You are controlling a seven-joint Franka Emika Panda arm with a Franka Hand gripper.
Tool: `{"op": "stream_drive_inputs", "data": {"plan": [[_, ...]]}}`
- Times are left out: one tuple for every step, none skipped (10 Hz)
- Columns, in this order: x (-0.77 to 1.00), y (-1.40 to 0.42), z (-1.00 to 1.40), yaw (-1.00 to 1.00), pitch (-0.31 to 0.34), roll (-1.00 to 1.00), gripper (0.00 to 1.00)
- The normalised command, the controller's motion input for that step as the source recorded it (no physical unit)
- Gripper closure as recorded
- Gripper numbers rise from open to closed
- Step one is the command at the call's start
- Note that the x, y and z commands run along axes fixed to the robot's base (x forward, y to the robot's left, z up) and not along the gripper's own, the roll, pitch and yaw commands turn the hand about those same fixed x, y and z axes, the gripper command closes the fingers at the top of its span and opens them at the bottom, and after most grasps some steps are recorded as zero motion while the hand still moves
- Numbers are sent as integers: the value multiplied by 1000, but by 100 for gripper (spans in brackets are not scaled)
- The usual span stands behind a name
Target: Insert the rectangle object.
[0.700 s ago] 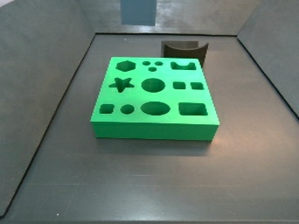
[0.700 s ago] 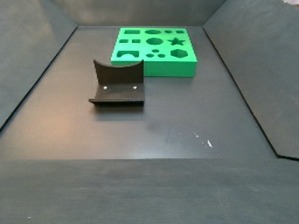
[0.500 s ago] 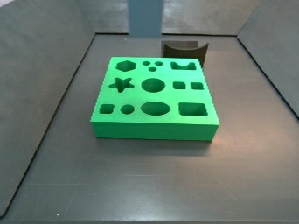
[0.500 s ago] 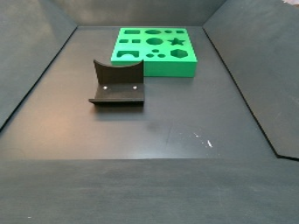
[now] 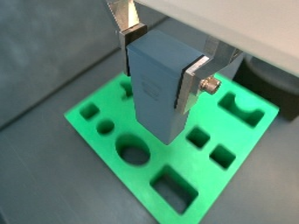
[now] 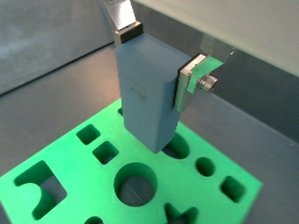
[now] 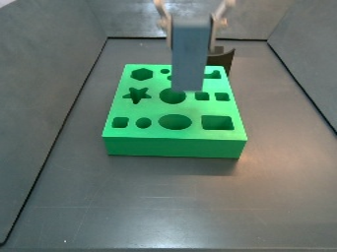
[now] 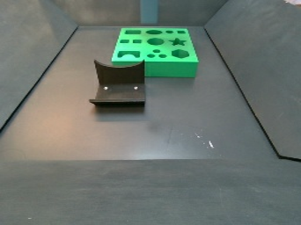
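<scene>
My gripper (image 7: 192, 16) is shut on the rectangle object (image 7: 188, 51), a tall grey-blue block held upright. It hangs over the middle of the green board (image 7: 171, 141), with its lower end just above the board's top near the round hole (image 7: 172, 95). Both wrist views show the block (image 5: 158, 87) (image 6: 146, 96) clamped between the silver fingers (image 5: 191, 80) (image 6: 191, 77), above the board (image 5: 103, 150) (image 6: 65, 188). In a side view only a strip of the block (image 8: 150, 10) shows at the frame's upper edge, behind the board (image 8: 159, 69).
The dark fixture (image 8: 118, 85) with a curved top stands on the floor apart from the board; it shows behind the board in a side view (image 7: 226, 57). Grey walls ring the dark floor (image 8: 153, 141).
The gripper with the block has come from the back wall forward and down over the middle of the green board.
</scene>
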Motion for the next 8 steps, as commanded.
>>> {"op": "stream_drive_inputs", "data": {"plan": [[897, -369, -703, -37, 33, 87, 100], [786, -414, -460, -37, 117, 141, 100], [734, -400, -346, -17, 173, 214, 100], [669, -423, -260, -20, 187, 264, 100], [640, -431, -146, -26, 201, 261, 100], [743, -380, -191, -17, 171, 221, 100], [854, -177, -369, -26, 167, 186, 100], [600, 0, -431, 0, 153, 197, 100]]}}
